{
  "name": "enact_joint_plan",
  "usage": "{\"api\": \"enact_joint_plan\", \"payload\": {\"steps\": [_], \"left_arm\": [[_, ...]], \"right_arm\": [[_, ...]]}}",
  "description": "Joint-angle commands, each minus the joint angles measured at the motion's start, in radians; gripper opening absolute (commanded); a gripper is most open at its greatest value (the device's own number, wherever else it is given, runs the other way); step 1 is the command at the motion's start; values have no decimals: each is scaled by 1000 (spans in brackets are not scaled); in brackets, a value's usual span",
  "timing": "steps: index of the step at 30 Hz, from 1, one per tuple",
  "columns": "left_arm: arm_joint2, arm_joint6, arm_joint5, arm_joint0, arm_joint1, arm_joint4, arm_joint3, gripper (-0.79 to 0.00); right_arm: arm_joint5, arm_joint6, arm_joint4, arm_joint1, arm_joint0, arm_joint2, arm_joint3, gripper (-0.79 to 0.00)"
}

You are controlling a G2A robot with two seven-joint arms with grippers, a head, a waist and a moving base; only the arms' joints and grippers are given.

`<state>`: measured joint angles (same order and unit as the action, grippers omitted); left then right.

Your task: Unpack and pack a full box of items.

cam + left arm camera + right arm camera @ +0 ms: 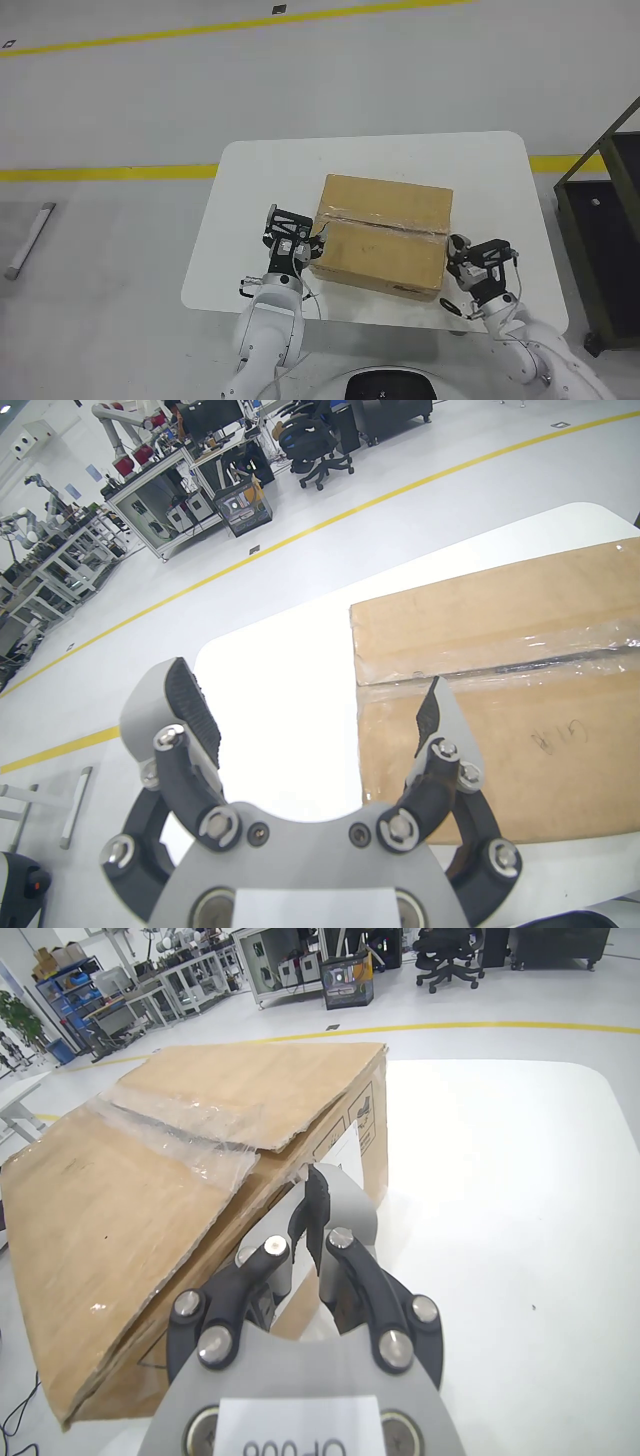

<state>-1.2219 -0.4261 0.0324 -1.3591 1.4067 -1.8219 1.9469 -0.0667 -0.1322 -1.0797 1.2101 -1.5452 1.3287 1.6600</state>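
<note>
A brown cardboard box (385, 232) lies on the white table (250, 200), its top flaps closed along a seam of clear tape (175, 1128). The tape is crumpled and torn at the end near my right gripper, where one flap (260, 1088) stands slightly raised. My left gripper (310, 705) is open at the box's other end, with one finger (432, 712) over the top edge by the seam and the other finger (192, 705) over bare table. My right gripper (312, 1198) is shut, its tips against the end wall just under the seam, beside a white label (345, 1153).
A dark metal rack (605, 230) stands on the floor right of the table. A grey bar (30, 240) lies on the floor to the left. Bare tabletop lies behind the box and on both sides of it.
</note>
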Motion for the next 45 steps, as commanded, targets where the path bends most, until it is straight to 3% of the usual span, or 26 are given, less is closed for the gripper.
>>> {"api": "enact_joint_plan", "payload": {"steps": [1, 8, 19, 25, 35, 39, 42, 45], "left_arm": [[0, 8, -1, -1, 0, 3, 1, 0], [15, 54, -56, 14, 0, 29, 1, 0], [84, 80, -142, 13, 6, 107, 18, 0], [84, 80, -142, 13, 6, 107, 18, 0], [77, 115, -147, 19, 5, 131, -5, 0], [119, 147, -248, 92, 8, 149, -68, 0], [182, 135, -385, 181, 12, 121, -145, 0], [237, 124, -430, 260, 25, 156, -222, 0]], "right_arm": [[5, -1, -1, 3, 13, -11, -7, -785], [37, 10, 33, 13, 67, -13, -60, -785], [2, 13, 1, 33, 218, -86, -207, -785], [4, -19, -5, 39, 239, -91, -217, -785], [17, 11, -14, 12, 81, 81, -32, -785], [2, 20, -21, 1, 2, 160, 52, -785], [2, 32, -4, -4, -59, 225, 106, -785], [11, 47, 8, -8, -112, 280, 156, -785]]}}
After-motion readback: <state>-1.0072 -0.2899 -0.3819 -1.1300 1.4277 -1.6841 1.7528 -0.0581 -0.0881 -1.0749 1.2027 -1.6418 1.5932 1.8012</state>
